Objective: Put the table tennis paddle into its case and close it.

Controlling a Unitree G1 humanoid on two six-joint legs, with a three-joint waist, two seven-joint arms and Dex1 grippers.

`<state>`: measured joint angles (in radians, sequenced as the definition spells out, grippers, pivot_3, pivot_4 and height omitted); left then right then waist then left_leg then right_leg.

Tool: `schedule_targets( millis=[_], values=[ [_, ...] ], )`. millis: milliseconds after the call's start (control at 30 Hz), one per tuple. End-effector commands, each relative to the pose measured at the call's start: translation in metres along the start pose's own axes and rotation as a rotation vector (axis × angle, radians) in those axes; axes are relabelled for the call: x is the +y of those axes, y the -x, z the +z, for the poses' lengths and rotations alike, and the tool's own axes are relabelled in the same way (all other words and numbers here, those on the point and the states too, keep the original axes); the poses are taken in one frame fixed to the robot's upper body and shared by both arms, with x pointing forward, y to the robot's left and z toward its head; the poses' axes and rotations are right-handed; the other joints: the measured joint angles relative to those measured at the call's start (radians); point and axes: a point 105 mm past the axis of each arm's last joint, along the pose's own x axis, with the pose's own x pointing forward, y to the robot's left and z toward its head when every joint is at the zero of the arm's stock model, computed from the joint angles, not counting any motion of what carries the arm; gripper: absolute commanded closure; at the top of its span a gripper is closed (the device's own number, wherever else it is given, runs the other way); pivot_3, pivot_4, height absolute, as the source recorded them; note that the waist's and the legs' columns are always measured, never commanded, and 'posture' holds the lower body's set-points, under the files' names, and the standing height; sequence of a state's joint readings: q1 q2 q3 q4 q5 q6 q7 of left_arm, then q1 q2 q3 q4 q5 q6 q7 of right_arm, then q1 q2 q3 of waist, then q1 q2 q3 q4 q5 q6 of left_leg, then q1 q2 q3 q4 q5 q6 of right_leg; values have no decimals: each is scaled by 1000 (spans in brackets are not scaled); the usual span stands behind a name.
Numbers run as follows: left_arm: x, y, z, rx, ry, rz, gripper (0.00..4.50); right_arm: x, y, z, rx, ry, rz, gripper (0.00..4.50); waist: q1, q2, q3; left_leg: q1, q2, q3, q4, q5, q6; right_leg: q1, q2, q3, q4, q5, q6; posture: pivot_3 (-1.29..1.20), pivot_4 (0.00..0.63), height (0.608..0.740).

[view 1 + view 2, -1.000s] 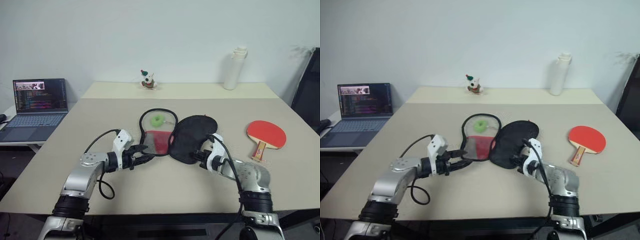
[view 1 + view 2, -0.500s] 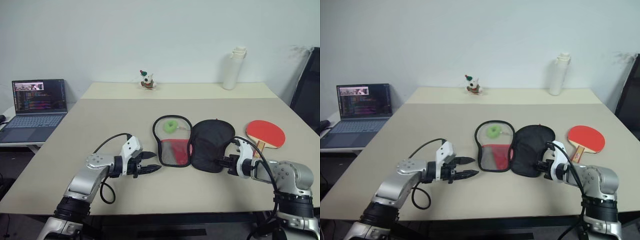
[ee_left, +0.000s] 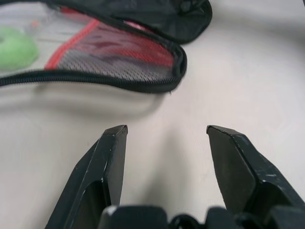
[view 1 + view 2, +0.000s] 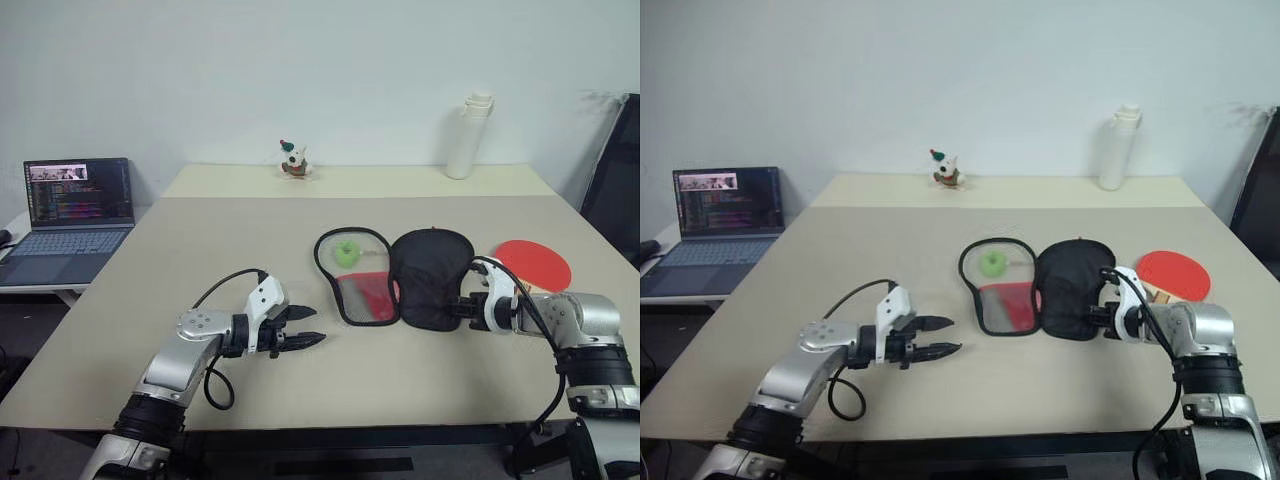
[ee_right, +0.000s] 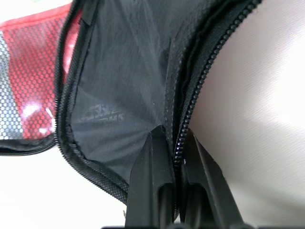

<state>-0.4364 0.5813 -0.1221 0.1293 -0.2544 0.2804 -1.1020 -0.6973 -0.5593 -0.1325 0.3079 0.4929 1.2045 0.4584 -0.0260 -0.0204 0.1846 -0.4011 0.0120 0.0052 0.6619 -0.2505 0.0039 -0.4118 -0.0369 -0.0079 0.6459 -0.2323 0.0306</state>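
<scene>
The case (image 4: 400,288) lies unzipped and spread flat on the counter (image 4: 200,250). Its mesh half with red trim is on the left, with a small green ball (image 4: 346,252) in it, and its black half is on the right. The right gripper (image 5: 172,138) has its jaws pinched nearly shut on the zipper rim of the black half, at that half's right edge. The paddle (image 4: 533,265) lies just right of the case and is not yet inside. Its red face is partly hidden behind the right arm, and its handle cannot be made out.

The left gripper (image 4: 300,327) hovers low over the counter, near and to the left of the case. Its jaws stand moderately wide apart and hold nothing.

The step in hand looks like setting the open case in place beside the paddle. Next, I judge, the right jaws need to let go of the rim and take the paddle. The left gripper could then pin the mesh half, so the case does not slide as the paddle goes in.
</scene>
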Motion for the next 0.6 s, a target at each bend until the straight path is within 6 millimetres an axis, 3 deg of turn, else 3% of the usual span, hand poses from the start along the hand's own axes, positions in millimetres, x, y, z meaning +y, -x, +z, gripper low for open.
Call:
schedule_targets(
  millis=[33,233,367,467,600],
  values=[
    [1,0,4,-20,-30,7,1609,-3,9,19,-54,59,-18,3494,2,0,0,0,0,0,0,0,0,0,0,0,0,0,0,0,150,740],
    [0,-2,1,-20,-32,3,1609,-12,17,36,-95,282,-86,1424,0,0,0,0,0,0,0,0,0,0,0,0,0,0,0,0,150,740],
    [-1,-5,1,-25,-36,-3,1609,-26,38,66,-212,361,-169,86,0,0,0,0,0,0,0,0,0,0,0,0,0,0,0,0,150,740],
    [-2,-6,3,-31,-38,-6,1609,-31,60,83,-314,295,-189,8,1,0,0,0,0,0,0,0,0,0,0,0,0,0,0,0,150,740],
    [-4,-8,10,-36,-44,-12,1609,-48,72,74,-362,216,-285,8,3,0,0,0,0,0,0,0,0,0,0,0,0,2,-4,0,150,740]
  ],
)
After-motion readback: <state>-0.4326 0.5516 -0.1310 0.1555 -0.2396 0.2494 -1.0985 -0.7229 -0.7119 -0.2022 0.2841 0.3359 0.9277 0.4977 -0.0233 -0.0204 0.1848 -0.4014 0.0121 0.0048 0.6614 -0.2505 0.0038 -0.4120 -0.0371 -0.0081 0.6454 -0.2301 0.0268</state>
